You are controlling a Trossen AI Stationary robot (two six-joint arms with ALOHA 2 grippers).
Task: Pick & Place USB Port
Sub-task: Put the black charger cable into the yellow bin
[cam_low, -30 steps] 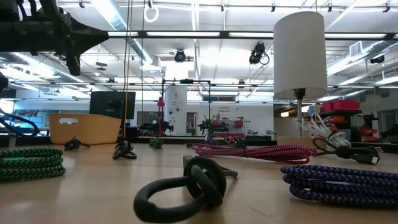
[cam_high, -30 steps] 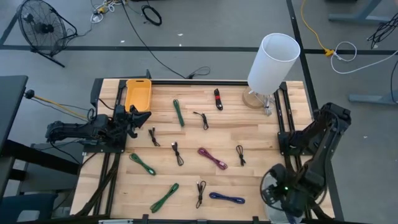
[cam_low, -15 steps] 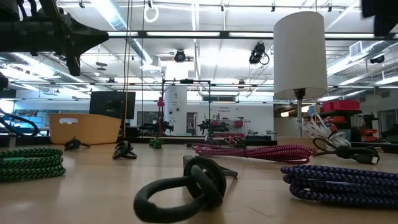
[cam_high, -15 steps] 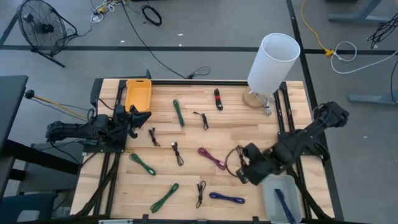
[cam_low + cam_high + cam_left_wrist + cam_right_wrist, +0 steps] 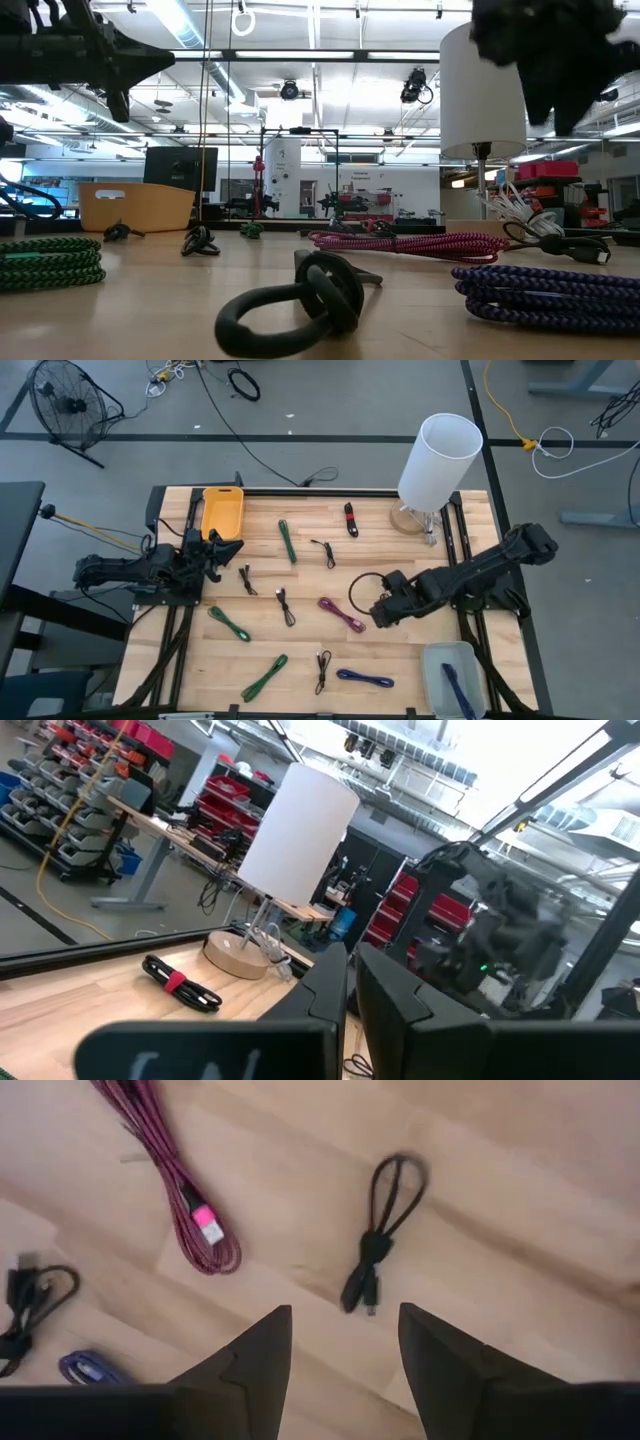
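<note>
Several coiled USB cables lie flat on the wooden table [image 5: 300, 575]: green [image 5: 287, 541], magenta [image 5: 342, 614], blue [image 5: 365, 679] and small black ones [image 5: 285, 606]. My right gripper [image 5: 383, 610] hovers open over the table's middle right, fingers pointing down. In its wrist view a black looped cable [image 5: 381, 1230] lies just beyond the open fingers [image 5: 340, 1370], with the magenta cable [image 5: 170, 1180] beside it. Another blue cable [image 5: 452, 682] lies in the clear bin [image 5: 438, 656] at the near right corner. My left gripper [image 5: 225, 550] waits shut near the orange bin [image 5: 222, 512].
A white-shaded lamp [image 5: 440, 460] stands on its round base at the far right. A black cable with a red band [image 5: 350, 518] lies left of the lamp. Black rails [image 5: 455, 560] run along the table's left and right sides. Bare wood lies between the cables.
My right gripper has swung from above the clear bin at the near right corner toward the table's middle, going left and farther away and sinking a little. Its wrist has rolled. The fingers stay open. The blue cable in the bin, hidden before, now shows.
</note>
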